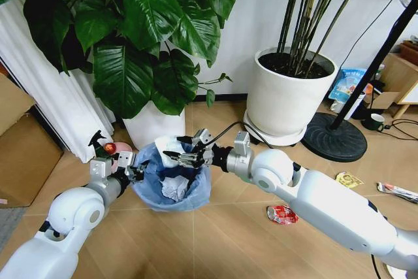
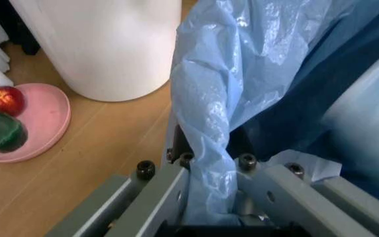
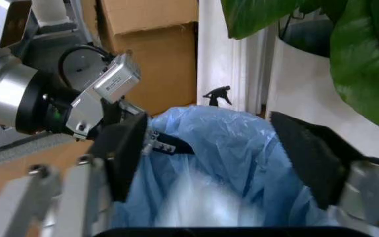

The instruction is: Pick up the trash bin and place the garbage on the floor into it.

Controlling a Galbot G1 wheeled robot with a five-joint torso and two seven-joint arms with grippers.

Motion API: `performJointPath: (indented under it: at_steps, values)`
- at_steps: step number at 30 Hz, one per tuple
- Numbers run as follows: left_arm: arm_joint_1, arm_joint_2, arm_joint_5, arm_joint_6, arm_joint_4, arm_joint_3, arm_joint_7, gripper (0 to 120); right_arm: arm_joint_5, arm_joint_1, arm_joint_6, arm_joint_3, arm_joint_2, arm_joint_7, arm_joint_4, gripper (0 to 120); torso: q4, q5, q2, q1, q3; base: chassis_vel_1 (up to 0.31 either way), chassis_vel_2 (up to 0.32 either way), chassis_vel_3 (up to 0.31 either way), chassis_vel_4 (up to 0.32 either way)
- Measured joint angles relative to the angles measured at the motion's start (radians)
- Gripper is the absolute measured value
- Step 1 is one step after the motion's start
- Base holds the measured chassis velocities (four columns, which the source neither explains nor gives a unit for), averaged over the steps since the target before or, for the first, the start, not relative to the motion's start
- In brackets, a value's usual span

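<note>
The trash bin (image 1: 171, 187), lined with a crinkly light-blue bag (image 2: 209, 98), has crumpled white paper (image 1: 175, 187) inside. My left gripper (image 1: 135, 173) is shut on the bin's rim and bag, and the left wrist view shows the plastic pinched between its fingers (image 2: 170, 182). My right gripper (image 1: 181, 157) hovers open over the bin's mouth, its black pads (image 3: 127, 148) spread wide above the bag (image 3: 222, 143). A crushed red can (image 1: 282, 213), a yellow wrapper (image 1: 348, 179) and a long thin wrapper (image 1: 396, 191) lie on the floor to the right.
A big leafy plant in a white pot (image 1: 153, 125) stands just behind the bin, and a second white pot (image 1: 287, 96) sits back right. A black fan base (image 1: 334, 136) is farther right. A pink plate (image 2: 41, 118) with a red fruit and a green spray bottle (image 1: 99, 142) sit left of the bin, and cardboard boxes (image 1: 23, 155) at far left.
</note>
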Motion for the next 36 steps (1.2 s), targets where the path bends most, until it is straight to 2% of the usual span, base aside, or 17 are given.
performJointPath:
  at_steps: [2,6,9,15,18,21,22,25,27,28,30,31,32,34,36]
  values:
    - [0.0,0.0,0.0,0.0,0.0,0.0,0.0,0,0.0,-0.001,0.001,0.0,-0.001,0.0,0.001,77,0.0,0.0,0.0,0.0,0.0,0.0,0.0,0.0,0.0]
    - [0.0,-0.002,0.001,0.0,-0.004,0.001,-0.001,0,-0.002,-0.005,0.004,0.004,0.0,0.006,0.003,94,-0.0001,0.0,0.0,0.0,0.0,0.0,0.0,0.0,0.0]
    - [0.001,-0.002,0.001,0.0,-0.004,0.002,-0.002,0,-0.001,-0.009,0.006,0.011,0.003,0.014,0.004,99,0.0,0.0,0.0,0.0,0.0,0.0,0.0,0.0,0.0]
    - [0.002,0.0,0.002,0.0,-0.003,-0.003,-0.002,0,0.003,-0.019,0.006,0.06,0.001,0.027,0.006,100,0.0001,0.0001,0.0,0.0,0.0,0.0,0.0,0.0,0.0]
    - [0.003,0.002,0.001,0.0,-0.003,-0.008,-0.001,0,0.011,-0.036,0.003,0.118,-0.01,0.035,0.006,100,0.0001,0.0,0.0,0.0,0.0,0.0,0.0,0.0,0.0]
    - [0.003,0.0,0.0,0.0,-0.003,-0.015,0.001,0,0.021,-0.118,0.0,0.269,-0.06,0.044,0.028,100,0.0002,0.0,0.0,0.0,0.0,0.0,0.0,0.0,0.0]
    - [0.003,0.0,0.0,0.0,-0.003,-0.015,0.001,0,0.021,-0.118,0.0,0.269,-0.06,0.044,0.028,100,0.0002,0.0,0.0,0.0,0.0,0.0,0.0,0.0,0.0]
    - [0.003,-0.008,0.001,0.0,-0.002,-0.018,0.002,0,0.013,-0.261,-0.001,0.42,-0.112,0.092,0.069,100,-0.0003,-0.0003,0.0,0.0,0.0,0.0,0.0,0.0,0.0]
    - [0.003,-0.01,0.001,0.0,-0.002,-0.019,0.002,0,0.011,-0.29,0.002,0.437,-0.12,0.111,0.074,100,-0.0007,-0.0001,0.0,0.0,0.0,0.0,0.0,0.0,0.0]
    - [0.013,-0.014,0.004,0.0,-0.004,-0.026,0.003,0,0.005,-0.345,0.007,0.468,-0.133,0.165,0.082,100,-0.0011,0.0008,0.0,0.0,0.0,0.0,0.0,0.0,0.0]
    - [0.025,-0.016,0.007,0.0,-0.01,-0.035,0.003,0,0.001,-0.361,0.005,0.474,-0.133,0.196,0.082,100,-0.0011,0.0002,0.0,0.0,0.0,0.0,0.0,0.0,0.0]
    - [0.044,-0.02,0.01,0.0,-0.02,-0.047,0.001,0,-0.006,-0.379,-0.012,0.481,-0.132,0.239,0.077,100,0.0002,0.0,0.0,0.0,0.0,0.0,0.0,0.0,0.0]
    - [0.047,-0.024,0.011,0.0,-0.023,-0.051,-0.003,0,-0.014,-0.405,-0.027,0.494,-0.13,0.273,0.072,100,0.0005,0.0002,0.0,0.0,0.0,0.0,0.0,0.0,0.0]
    - [0.048,-0.027,0.012,0.0,-0.026,-0.053,-0.006,0,-0.02,-0.43,-0.035,0.511,-0.126,0.301,0.067,100,0.0004,0.0001,0.0,0.0,0.0,0.0,0.0,0.0,0.0]
    - [0.051,-0.033,0.012,0.0,-0.034,-0.054,-0.013,0,-0.046,-0.513,-0.04,0.574,-0.101,0.345,0.051,100,0.0006,-0.0001,0.0,0.0,0.0,0.0,0.0,0.0,0.0]
